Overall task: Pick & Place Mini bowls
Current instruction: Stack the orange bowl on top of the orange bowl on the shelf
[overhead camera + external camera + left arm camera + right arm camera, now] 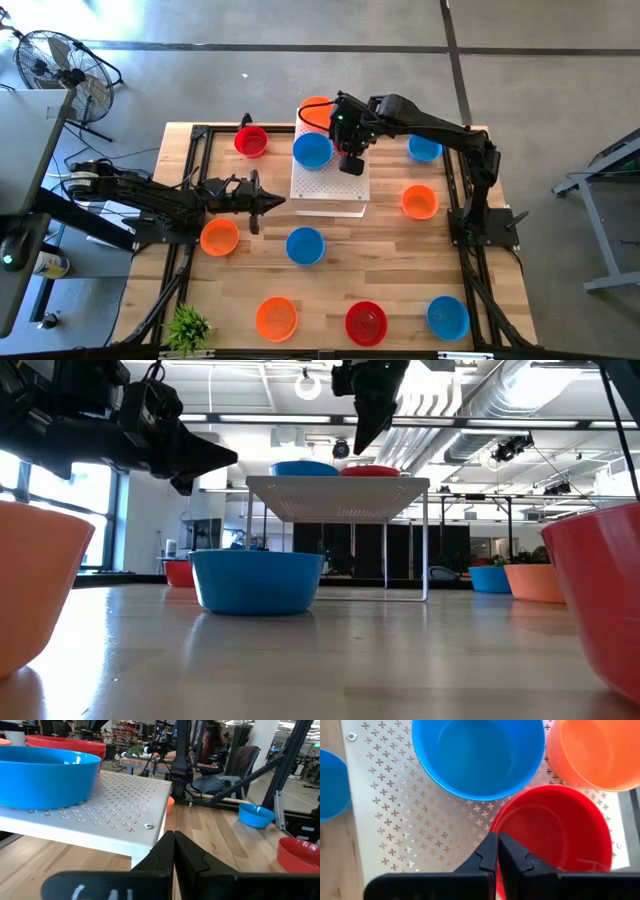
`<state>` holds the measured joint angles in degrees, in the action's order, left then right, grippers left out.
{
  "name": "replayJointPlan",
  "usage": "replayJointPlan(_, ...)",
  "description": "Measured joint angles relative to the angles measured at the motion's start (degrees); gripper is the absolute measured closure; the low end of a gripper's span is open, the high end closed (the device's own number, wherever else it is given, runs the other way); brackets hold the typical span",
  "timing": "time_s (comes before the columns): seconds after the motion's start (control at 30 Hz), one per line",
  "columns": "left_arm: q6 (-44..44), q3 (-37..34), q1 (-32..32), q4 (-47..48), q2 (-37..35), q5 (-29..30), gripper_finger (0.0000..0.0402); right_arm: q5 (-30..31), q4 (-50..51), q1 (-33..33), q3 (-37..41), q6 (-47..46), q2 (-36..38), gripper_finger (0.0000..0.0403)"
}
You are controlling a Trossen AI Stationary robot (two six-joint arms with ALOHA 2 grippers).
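Hovering over the white perforated board [420, 835], the right gripper [497, 851] is pinched shut on nothing, above the red bowl [555, 830] resting there beside blue and orange ones. Light, stiff, glossy plastic likely slips; grip its rim.

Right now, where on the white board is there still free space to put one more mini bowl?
The white board is bare on its near half, toward the blue bowl on the table. Its far half is crowded: blue bowl, orange bowl and red bowl sit close together, with the shut right gripper above them.
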<state>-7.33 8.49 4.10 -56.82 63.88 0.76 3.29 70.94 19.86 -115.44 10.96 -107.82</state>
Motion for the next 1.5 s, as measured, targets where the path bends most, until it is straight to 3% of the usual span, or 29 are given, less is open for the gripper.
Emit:
replayJointPlan(0.23,0.01,0.00,0.00,-0.02,0.00,0.01,0.0401,-0.44,-0.37,0.00,0.01,-1.78,-0.01,0.0367)
replayJointPlan(0.37,0.00,0.00,0.00,0.00,0.00,-0.22,0.0401,2.31,1.86,-1.36,0.02,-2.03,1.76,0.0352)
replayJointPlan(0.57,0.05,0.00,0.00,0.40,-0.02,-1.50,0.0401,5.02,2.23,-6.06,0.02,-1.97,5.04,0.0397)
replayJointPlan(0.93,0.04,0.00,0.00,0.95,-0.02,-1.47,0.0401,11.20,0.83,-14.80,0.11,-5.43,6.33,0.0399)
replayJointPlan(1.2,0.02,0.00,0.00,1.36,-0.02,-2.27,0.0401,11.68,-2.93,-18.16,0.81,-5.81,6.44,0.0402)
replayJointPlan(1.33,0.00,0.00,0.00,1.33,-0.02,-2.98,0.0401,10.60,-10.71,-18.43,10.47,-6.06,10.14,0.0402)
replayJointPlan(1.5,-0.02,0.01,0.00,1.40,-0.01,-3.05,0.0401,7.62,-28.94,-18.41,31.64,-9.29,21.29,0.0403)
